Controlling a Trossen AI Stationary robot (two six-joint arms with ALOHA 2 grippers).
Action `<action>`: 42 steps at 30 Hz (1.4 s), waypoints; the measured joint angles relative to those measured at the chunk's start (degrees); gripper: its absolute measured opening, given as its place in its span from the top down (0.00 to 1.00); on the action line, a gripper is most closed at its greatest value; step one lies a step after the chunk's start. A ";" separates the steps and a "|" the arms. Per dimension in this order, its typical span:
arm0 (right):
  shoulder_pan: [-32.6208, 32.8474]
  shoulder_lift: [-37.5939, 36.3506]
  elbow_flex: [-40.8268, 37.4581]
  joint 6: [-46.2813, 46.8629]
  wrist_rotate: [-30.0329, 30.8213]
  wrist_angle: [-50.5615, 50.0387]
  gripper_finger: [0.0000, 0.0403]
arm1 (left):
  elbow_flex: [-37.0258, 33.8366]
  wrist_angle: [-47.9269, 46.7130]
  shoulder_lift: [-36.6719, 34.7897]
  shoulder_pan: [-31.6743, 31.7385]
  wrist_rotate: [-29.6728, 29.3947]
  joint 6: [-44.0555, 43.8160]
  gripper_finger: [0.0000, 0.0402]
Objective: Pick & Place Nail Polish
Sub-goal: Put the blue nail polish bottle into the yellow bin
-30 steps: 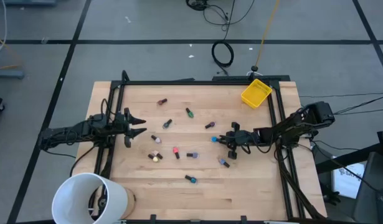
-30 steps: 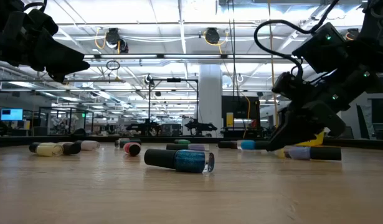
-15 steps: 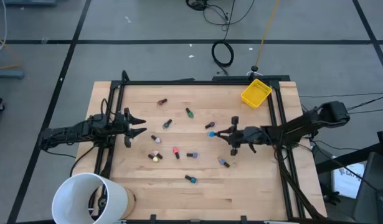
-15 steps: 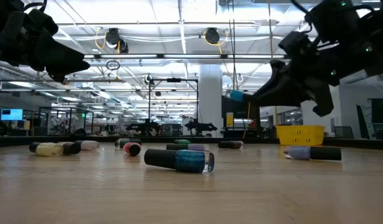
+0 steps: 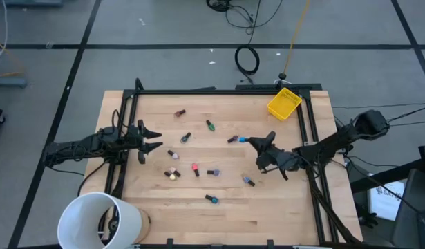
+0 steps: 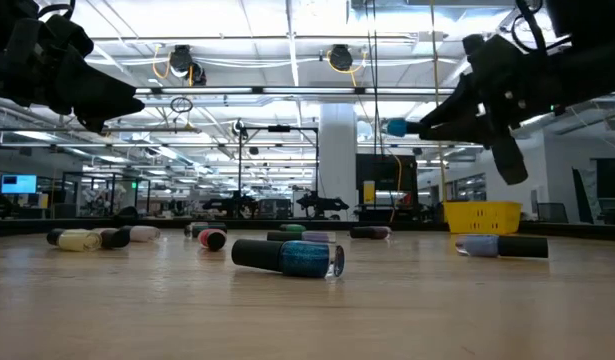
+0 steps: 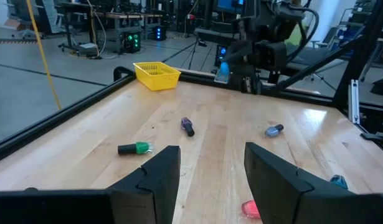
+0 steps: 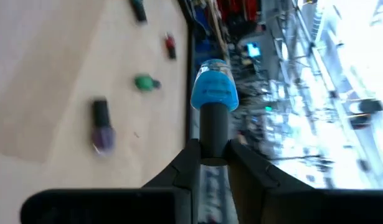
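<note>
Several small nail polish bottles lie on their sides on the wooden table [image 5: 281,214], among them a green one [image 5: 210,126], a red one [image 5: 195,169] and a teal one [image 5: 211,198]. My right gripper [image 5: 253,141] hovers right of centre, above the table, shut on a blue bottle [image 5: 243,139]. That bottle shows in the low view as a blue body [image 6: 395,127] sticking out level, high over the wood. My left gripper [image 5: 153,138] waits open at the table's left edge, with nothing between its fingers [image 7: 160,177]. My right gripper pinches the blue bottle's dark cap [image 8: 213,127] between its two fingers [image 8: 186,163]. The fingers reach level from the table's right side and lie along the bottle. The blue body [image 8: 214,92] pokes out beyond the fingertips toward the table's left. The bottle is lifted clear of the table.
A yellow bin [image 5: 284,103] stands at the table's far right corner. A large white bucket [image 5: 101,221] stands off the near left corner. A purple bottle [image 5: 232,139] lies just left of the held one, and another [image 5: 248,181] lies nearer the front edge.
My right gripper has risen from table level with the blue bottle, drifted a little toward the far edge and rolled its wrist. The bottle is now lifted clear and sticks out level. The gripper has stayed shut.
</note>
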 joint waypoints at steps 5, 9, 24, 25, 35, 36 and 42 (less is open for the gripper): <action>0.83 0.02 0.00 -1.80 4.83 -0.08 0.88 | 0.00 0.00 0.02 -0.01 0.02 0.01 0.56; 0.83 0.02 0.00 -0.46 4.69 -0.07 0.88 | 0.00 0.00 0.01 0.00 0.02 0.04 0.56; -4.04 0.02 0.02 35.56 -17.20 -2.37 0.88 | 0.00 -0.02 0.02 0.00 0.04 0.02 0.56; -4.60 0.02 0.02 39.11 -19.26 -2.65 0.88 | 0.02 -0.02 0.02 0.00 0.02 0.04 0.56; -10.28 0.02 0.02 67.27 -45.63 -3.13 0.85 | 0.00 -0.02 0.02 0.00 0.04 0.04 0.56; -10.70 0.02 0.02 69.58 -48.17 -3.13 0.85 | 0.00 0.00 0.01 -0.01 0.04 0.04 0.56; -11.45 0.02 0.02 76.57 -66.73 -3.36 0.88 | 0.00 -0.02 0.02 0.00 0.04 0.04 0.56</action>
